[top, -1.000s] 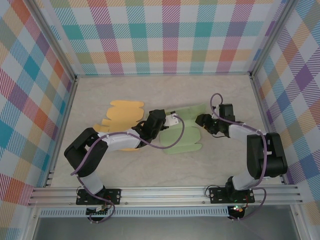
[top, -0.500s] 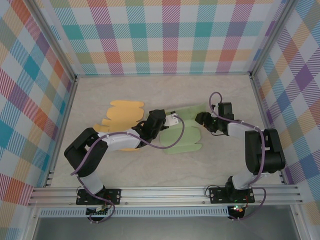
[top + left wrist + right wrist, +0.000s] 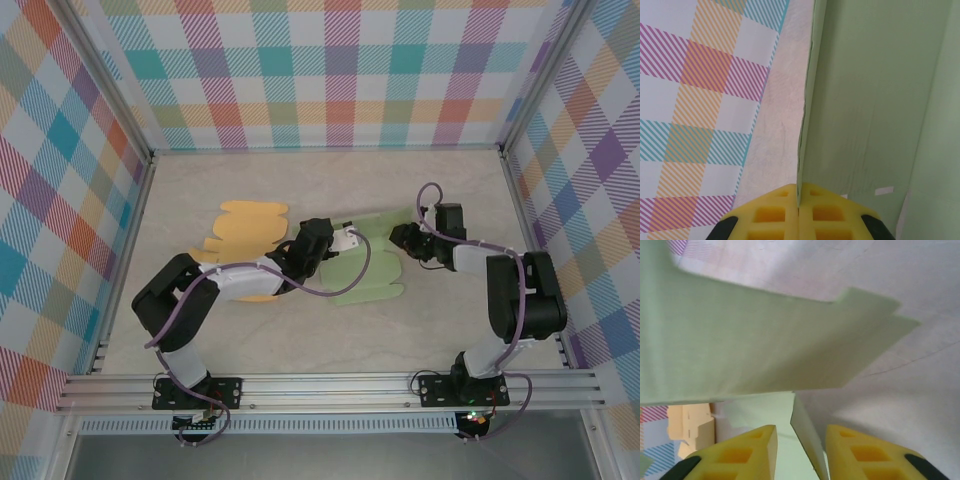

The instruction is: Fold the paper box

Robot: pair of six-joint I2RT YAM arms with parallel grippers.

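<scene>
Checked walls surround a pale table; the green paper box lies near its middle, partly hidden under the left arm; the left gripper is clenched on 1 raised edge; the right gripper stands parted around 1 flap, its pads not pressing it; an orange sheet lies to the left, half covered.

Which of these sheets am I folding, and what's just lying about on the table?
In the job:
- green paper box
- left arm, jaws shut on its edge
- right arm, jaws open around a flap

Lying about:
- orange paper cutout, left of the green box
</scene>
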